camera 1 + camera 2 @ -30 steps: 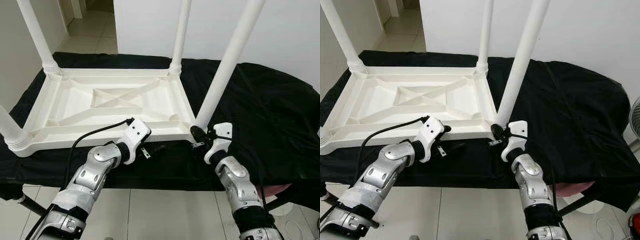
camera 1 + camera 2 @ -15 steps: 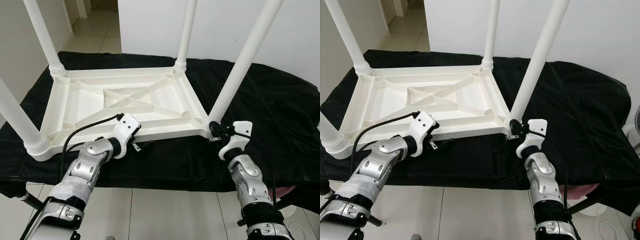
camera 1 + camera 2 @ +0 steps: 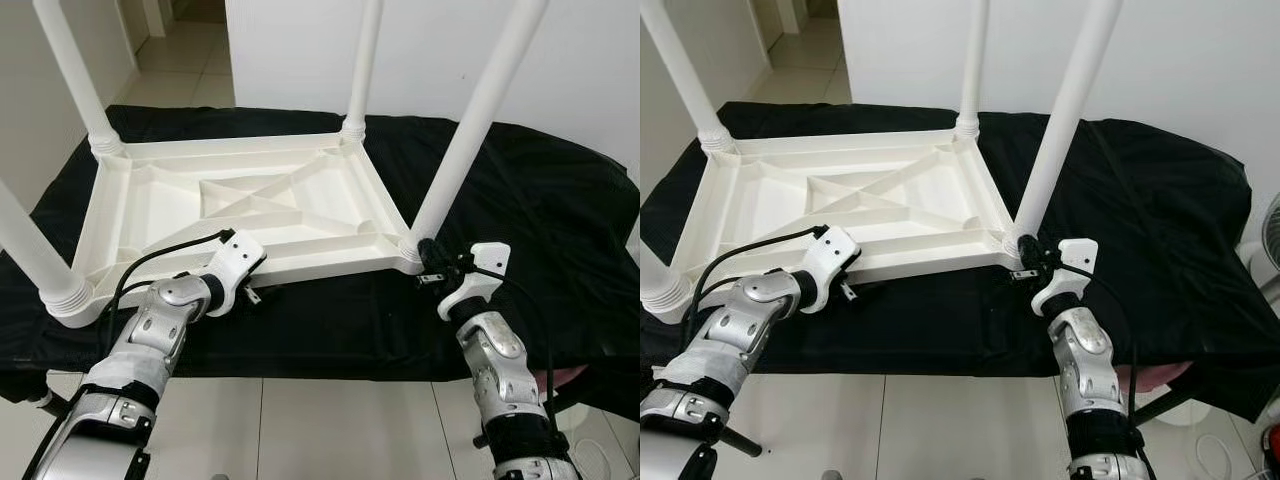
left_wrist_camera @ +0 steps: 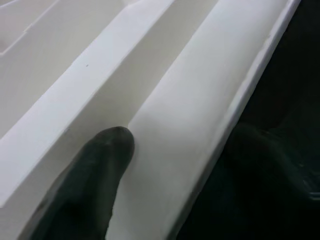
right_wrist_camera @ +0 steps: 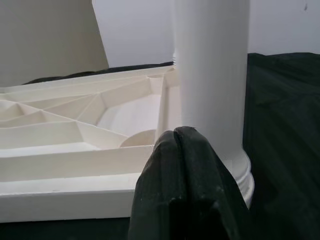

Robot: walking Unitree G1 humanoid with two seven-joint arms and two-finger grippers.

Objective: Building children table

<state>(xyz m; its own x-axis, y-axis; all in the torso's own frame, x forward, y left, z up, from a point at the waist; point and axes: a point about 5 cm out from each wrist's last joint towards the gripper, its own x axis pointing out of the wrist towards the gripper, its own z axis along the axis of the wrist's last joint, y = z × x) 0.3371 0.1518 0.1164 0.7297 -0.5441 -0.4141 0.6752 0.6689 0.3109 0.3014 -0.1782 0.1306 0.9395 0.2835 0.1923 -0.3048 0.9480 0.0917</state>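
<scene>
A white plastic children's table (image 3: 250, 190) lies upside down on a black cloth (image 3: 540, 220), its four legs pointing up. My left gripper (image 3: 256, 291) is at the table's near rim (image 3: 320, 265). In the left wrist view one black finger (image 4: 95, 170) lies in the channel inside the rim and the other lies past the outer edge, so the jaws stand open astride the rim. My right gripper (image 3: 424, 262) is shut, its fingertips (image 5: 185, 170) pressed together against the base of the near right leg (image 3: 470, 130).
The cloth-covered surface ends just in front of me, with tiled floor (image 3: 330, 420) below. A white wall stands behind the table, and a doorway opens at the far left (image 3: 190, 40). A fan's edge (image 3: 1270, 240) shows at the right.
The left gripper slid left along the near rim and now stands open astride it. The table has turned slightly, with its near right corner pushed away. The right gripper stays at the leg base.
</scene>
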